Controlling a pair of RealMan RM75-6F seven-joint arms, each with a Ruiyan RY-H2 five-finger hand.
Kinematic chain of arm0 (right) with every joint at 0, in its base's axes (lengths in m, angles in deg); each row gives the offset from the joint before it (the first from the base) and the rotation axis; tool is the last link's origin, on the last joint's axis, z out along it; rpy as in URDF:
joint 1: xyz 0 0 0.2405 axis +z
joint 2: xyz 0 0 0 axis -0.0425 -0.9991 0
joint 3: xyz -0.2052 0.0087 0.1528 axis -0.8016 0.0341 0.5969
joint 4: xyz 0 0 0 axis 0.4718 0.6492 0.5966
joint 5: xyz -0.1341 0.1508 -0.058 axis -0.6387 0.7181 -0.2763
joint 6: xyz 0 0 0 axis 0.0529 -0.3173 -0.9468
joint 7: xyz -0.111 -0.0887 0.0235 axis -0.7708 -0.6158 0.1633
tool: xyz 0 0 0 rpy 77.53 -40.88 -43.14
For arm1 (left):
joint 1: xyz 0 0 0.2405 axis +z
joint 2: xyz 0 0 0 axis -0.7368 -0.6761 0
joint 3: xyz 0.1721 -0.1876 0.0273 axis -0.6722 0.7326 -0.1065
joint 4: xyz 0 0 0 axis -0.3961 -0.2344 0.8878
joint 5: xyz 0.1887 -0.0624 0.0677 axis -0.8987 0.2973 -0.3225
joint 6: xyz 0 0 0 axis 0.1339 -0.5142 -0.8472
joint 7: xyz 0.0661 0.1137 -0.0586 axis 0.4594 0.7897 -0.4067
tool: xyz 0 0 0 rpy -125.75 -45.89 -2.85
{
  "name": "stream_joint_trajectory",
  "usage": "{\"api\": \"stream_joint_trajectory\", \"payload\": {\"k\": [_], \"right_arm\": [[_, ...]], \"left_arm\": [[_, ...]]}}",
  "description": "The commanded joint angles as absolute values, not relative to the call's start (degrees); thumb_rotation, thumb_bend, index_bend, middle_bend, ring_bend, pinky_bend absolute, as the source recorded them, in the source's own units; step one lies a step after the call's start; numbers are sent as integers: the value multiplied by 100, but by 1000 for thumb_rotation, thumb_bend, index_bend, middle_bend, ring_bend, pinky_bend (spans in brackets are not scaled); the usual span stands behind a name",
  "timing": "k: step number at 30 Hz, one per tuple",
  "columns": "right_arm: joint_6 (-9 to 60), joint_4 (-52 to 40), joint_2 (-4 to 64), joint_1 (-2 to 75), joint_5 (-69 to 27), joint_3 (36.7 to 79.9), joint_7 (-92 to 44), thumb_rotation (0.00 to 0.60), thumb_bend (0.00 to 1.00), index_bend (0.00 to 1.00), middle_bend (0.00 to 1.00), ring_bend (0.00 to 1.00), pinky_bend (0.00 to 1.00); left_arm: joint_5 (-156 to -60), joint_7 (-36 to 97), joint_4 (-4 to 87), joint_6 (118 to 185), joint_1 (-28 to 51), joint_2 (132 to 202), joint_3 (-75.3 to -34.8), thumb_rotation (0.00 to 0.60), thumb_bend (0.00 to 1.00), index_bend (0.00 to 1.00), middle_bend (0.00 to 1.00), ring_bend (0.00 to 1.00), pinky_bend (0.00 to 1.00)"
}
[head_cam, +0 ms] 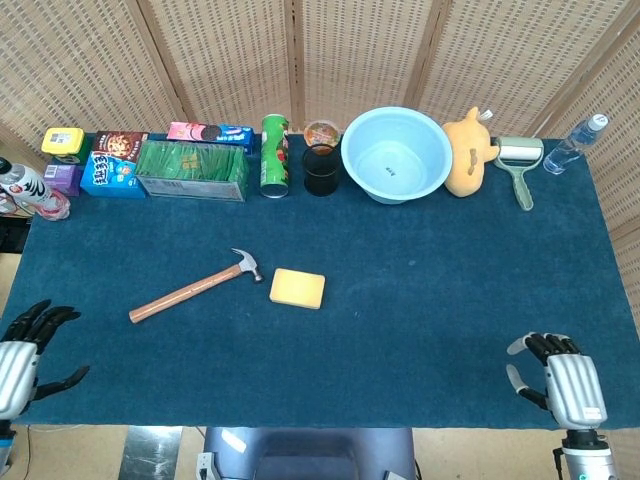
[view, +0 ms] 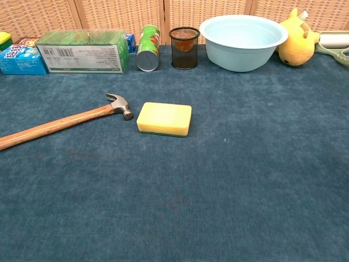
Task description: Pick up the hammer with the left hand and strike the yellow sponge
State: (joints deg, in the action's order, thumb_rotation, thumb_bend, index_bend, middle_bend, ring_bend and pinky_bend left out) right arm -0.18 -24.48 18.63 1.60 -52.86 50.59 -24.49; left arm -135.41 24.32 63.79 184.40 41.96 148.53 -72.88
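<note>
On the blue desk [head_cam: 420,330], a hammer [head_cam: 194,288] lies flat, its head just beside the yellow sponge [head_cam: 298,288]. The left robot hand [head_cam: 22,356] and right robot hand [head_cam: 565,384] hang at the near corners, fingers spread, holding nothing.

Clutter was ranged along the far edge of the blue cloth [head_cam: 420,300].
From the left, a can [head_cam: 22,187], a yellow tub [head_cam: 62,141], a purple box [head_cam: 62,178], a blue box [head_cam: 112,174], a green box [head_cam: 192,170] and a cookie pack [head_cam: 209,132] were seen; next to them a green tube [head_cam: 274,155], a mesh cup [head_cam: 322,170], a bowl [head_cam: 396,154], a yellow plush [head_cam: 468,151], a roller [head_cam: 519,160] and a bottle [head_cam: 575,144] were set.
</note>
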Motion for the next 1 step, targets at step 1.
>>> {"api": "stream_joint_trajectory", "payload": {"k": [1], "right_arm": [[8,-2489,1857,183,-5279,5044,-2509,600,370,481,481,425,322]], "left_arm": [[-13552,2337,6299,18431,4311,14860,-7272,600,207,254,227,103,147]]}}
